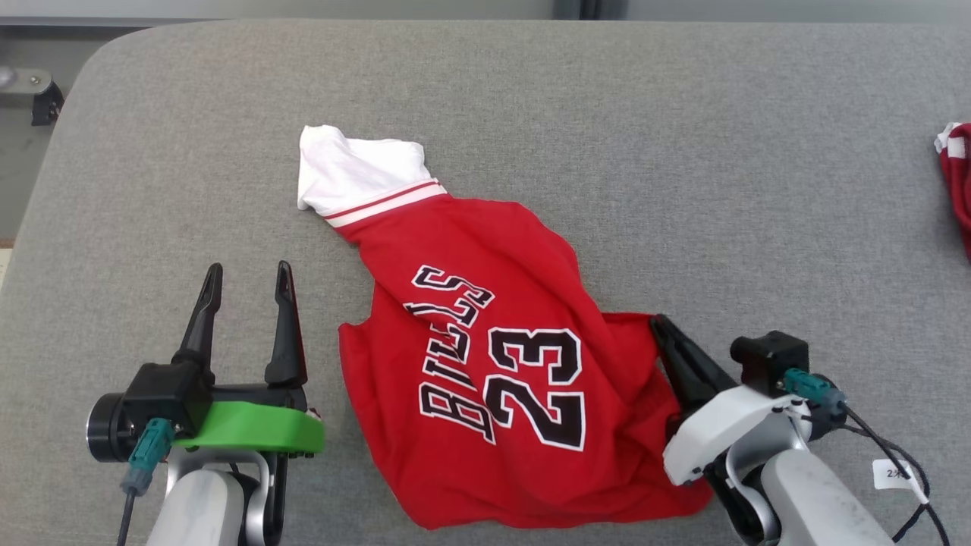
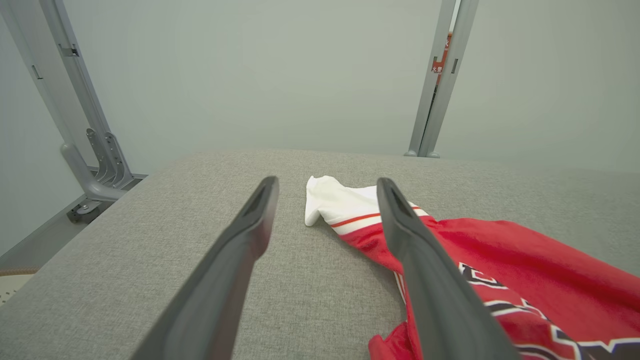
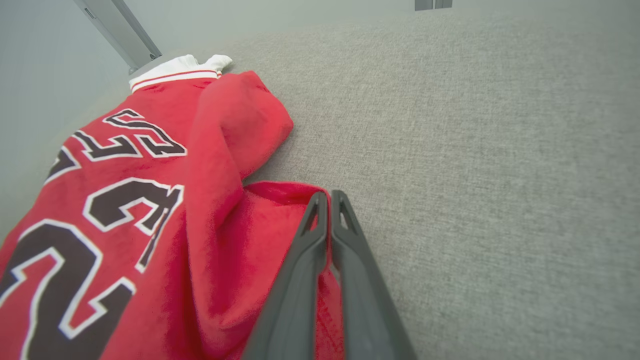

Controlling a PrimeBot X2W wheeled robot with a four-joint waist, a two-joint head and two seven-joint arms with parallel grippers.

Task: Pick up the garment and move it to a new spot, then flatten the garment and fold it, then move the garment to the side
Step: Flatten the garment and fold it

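Two grippers sit nearest. The left gripper [image 1: 250,271] rests open wide and empty, just left of the red garment [image 1: 485,250]. The right gripper [image 1: 657,321] is closed, pinching its right edge. The garment lies rumpled mid-cushion [image 1: 645,114], its white end farthest.

Red-and-white striped cloth item [image 1: 957,178] at the right end of the grey fabric-covered worktop [image 1: 683,114]: cut by the frame edge, type unclear. Small white paper tag [image 1: 892,474] at lower right, head view: print too small to read. Red fabric jersey printed BULLS 23 [image 1: 485,364]: cut off left and bottom in right wrist view. Right gripper [image 3: 327,200] has its jaws pressed together at the jersey's edge; cloth is caught between them. Red sign [image 2: 440,57] is mostly hidden behind the grey metal post [image 2: 435,100], unreadable.
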